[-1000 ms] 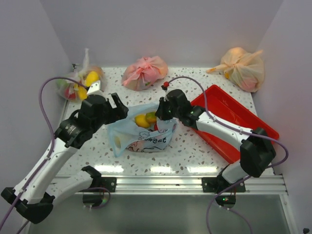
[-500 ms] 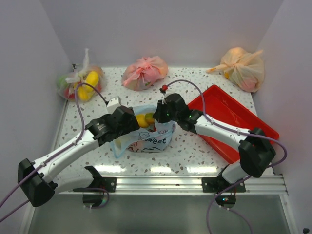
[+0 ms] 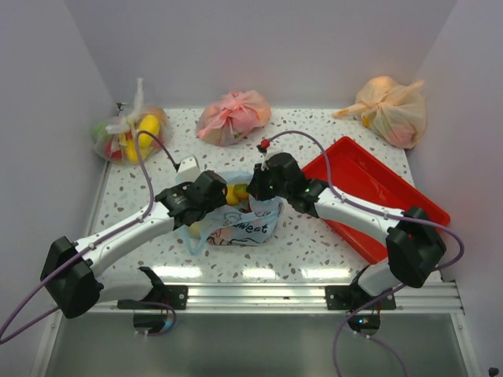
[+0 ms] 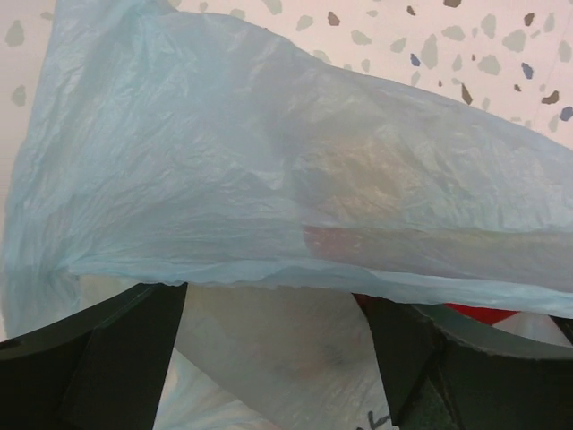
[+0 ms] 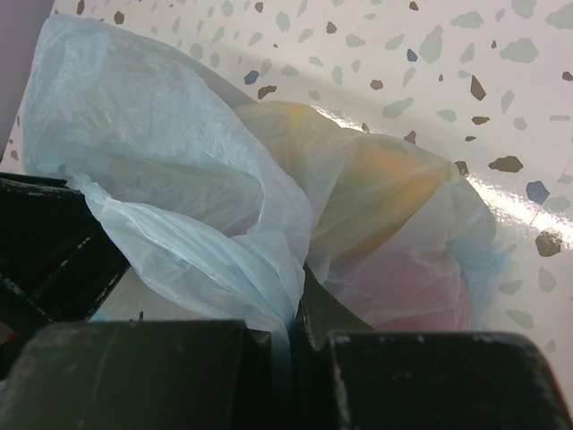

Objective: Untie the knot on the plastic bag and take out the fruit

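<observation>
Bag (image 3: 236, 226) first: it lies slumped on the worktop (image 3: 310, 239) between your two arms, and everything else is placed around it. Your right gripper (image 3: 254, 188) sits at the bag's far right corner, jaws closed on a gathered fold of the blue film. In the right wrist view that fold runs straight down into the slit between the fingers. That pinch looks meant to lift one lip and hold the mouth apart.

Your left gripper (image 3: 220, 191) is at the bag's far left side, jaws spread wide and gripping nothing. Its wrist view shows a sheet of film stretched across in front of the fingers, with blurred colour behind it. I judge it is poised to reach in or take the opposite lip.

Fruit (image 3: 235, 194) shows yellow at the bag's far edge, between the two grippers, inside the plastic as far as I can tell. No knot shows in any view, so I take the handles as already loose. The tray (image 3: 361, 169) lies just right of the bag, a likely place for the fruit.
</observation>
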### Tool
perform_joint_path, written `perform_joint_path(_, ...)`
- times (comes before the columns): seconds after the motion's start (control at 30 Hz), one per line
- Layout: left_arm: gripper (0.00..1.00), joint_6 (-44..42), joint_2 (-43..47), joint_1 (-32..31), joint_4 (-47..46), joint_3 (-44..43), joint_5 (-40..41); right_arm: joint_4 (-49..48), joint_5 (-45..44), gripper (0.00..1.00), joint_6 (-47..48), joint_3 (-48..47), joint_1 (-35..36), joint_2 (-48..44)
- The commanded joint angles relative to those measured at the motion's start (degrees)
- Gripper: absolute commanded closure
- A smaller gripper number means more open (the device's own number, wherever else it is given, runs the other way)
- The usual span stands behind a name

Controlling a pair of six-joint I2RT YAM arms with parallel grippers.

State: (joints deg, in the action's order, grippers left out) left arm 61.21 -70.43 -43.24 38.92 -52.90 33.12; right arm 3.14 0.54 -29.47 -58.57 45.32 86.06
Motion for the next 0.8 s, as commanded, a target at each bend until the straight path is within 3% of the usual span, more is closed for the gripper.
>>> perform_joint_path(0.0, 0.17, 1.3, 1.0, 0.5, 1.2, 1.7, 5.4, -0.7, -1.7, 1.00, 2.1, -0.4, -0.2, -2.7)
perform_joint_path(0.1, 0.26, -0.9, 3.1, 3.2, 1.8, 3.9, 5.3, -1.7, -0.7, 1.00, -0.2, 0.6, -4.8, -2.7)
perform_joint_path(0.3, 0.59, -9.9, 9.6, 14.9, -1.6, 10.1, -0.6, -8.7, 9.1, 1.00, -10.3, 5.1, -18.3, -2.1)
perform_joint_path(0.37, 0.65, -12.2, 10.7, 17.5, -1.2, 10.3, -0.7, -9.2, 10.5, 1.00, -12.1, 5.5, -21.4, -0.6)
perform_joint_path(0.5, 0.85, -19.5, 13.6, 22.1, -0.3, 9.5, -0.9, -10.6, 11.9, 1.00, -15.2, 5.7, -24.0, 1.6)
perform_joint_path(0.6, 1.00, -25.0, 15.6, 25.7, -1.2, 9.6, -3.7, -7.4, 13.1, 1.00, -11.7, 3.0, -24.0, 3.1)
perform_joint_path(0.7, 1.00, -29.6, 17.3, 26.1, -3.6, 9.3, -11.5, -5.1, 16.5, 1.00, -7.1, 1.2, -23.7, 2.8)
perform_joint_path(0.77, 1.00, -31.5, 18.2, 26.0, -5.5, 9.1, -18.6, -3.3, 16.4, 0.90, -2.1, -0.6, -22.3, 1.8)
